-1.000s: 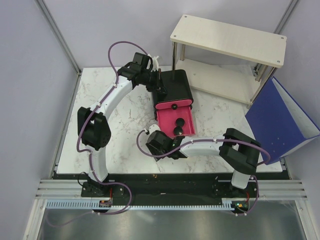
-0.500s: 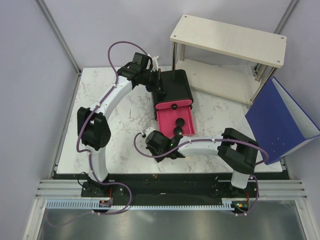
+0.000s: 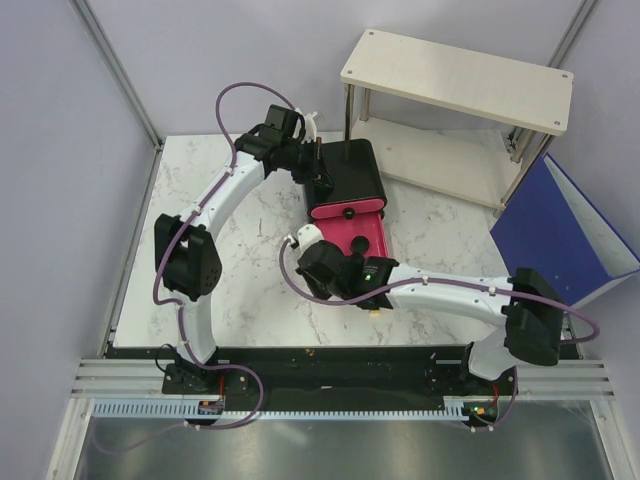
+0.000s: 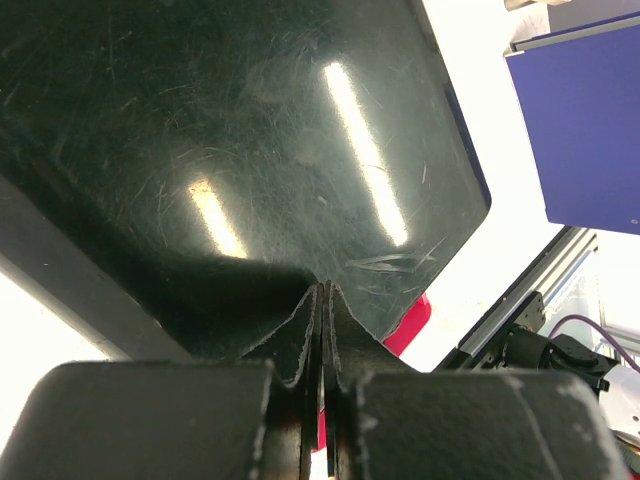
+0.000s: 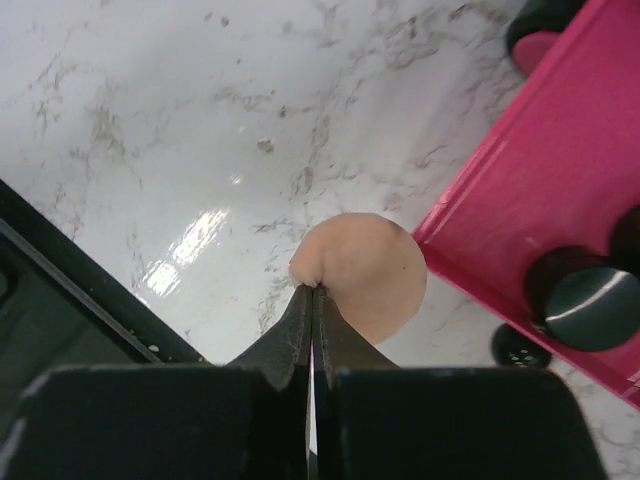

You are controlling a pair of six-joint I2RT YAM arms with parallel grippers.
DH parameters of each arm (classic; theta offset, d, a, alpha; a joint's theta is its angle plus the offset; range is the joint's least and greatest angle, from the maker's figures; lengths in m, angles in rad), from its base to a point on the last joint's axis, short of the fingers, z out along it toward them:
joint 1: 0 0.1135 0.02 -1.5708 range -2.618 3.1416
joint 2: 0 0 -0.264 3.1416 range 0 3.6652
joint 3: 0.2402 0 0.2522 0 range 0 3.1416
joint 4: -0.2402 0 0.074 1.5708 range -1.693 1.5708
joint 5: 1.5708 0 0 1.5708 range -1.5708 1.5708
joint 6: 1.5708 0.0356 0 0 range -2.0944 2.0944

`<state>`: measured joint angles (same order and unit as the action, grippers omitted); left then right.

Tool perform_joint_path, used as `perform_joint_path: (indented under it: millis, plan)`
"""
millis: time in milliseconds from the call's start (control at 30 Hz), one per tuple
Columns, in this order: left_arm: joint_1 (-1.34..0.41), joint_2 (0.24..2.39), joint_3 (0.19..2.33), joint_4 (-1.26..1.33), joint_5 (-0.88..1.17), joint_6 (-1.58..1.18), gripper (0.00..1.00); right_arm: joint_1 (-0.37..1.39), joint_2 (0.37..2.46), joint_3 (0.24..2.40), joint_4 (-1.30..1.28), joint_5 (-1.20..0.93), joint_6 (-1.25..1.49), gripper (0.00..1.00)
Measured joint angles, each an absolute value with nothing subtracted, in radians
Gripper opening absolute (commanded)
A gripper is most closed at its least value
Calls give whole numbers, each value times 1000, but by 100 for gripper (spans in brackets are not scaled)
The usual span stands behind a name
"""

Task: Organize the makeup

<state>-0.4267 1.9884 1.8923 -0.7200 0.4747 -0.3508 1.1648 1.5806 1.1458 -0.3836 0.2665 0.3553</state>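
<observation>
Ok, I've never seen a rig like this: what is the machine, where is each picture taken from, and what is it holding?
These are two robot arms, left and right, bolted at the near edge of a marble table. The wide picture looks down from above and behind them. The other two come from a camera on each wrist, looking along the fingers. On the table are a black box with a pink drawer pulled open, a black round jar inside it, and a pale shelf. A blue folder is at the right. The left gripper is shut on nothing, tips at the box's glossy top. The right gripper pinches a round peach disc by its edge, beside the drawer.
</observation>
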Motion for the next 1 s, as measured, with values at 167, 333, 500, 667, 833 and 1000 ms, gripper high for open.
perform_joint_path:
  millis: [167, 333, 500, 667, 833, 1000]
  plan:
    - [-427, 1988, 1892, -720, 475, -350, 2, 1136, 1490, 1164, -408, 401, 323, 0]
    - [-427, 1988, 1892, -720, 475, -350, 2, 1046, 1485, 1164, -427, 471, 280, 0]
    - [-427, 1988, 1892, -720, 475, -350, 2, 983, 1554, 1171, -415, 473, 245, 0]
    - [-427, 1988, 1892, -720, 475, -350, 2, 979, 1654, 1207, -410, 473, 235, 7]
    - [-427, 1989, 1892, -720, 475, -350, 2, 979, 1711, 1279, -400, 469, 232, 60]
    - [-427, 1989, 1892, -720, 475, -350, 2, 979, 1723, 1312, -394, 474, 234, 74]
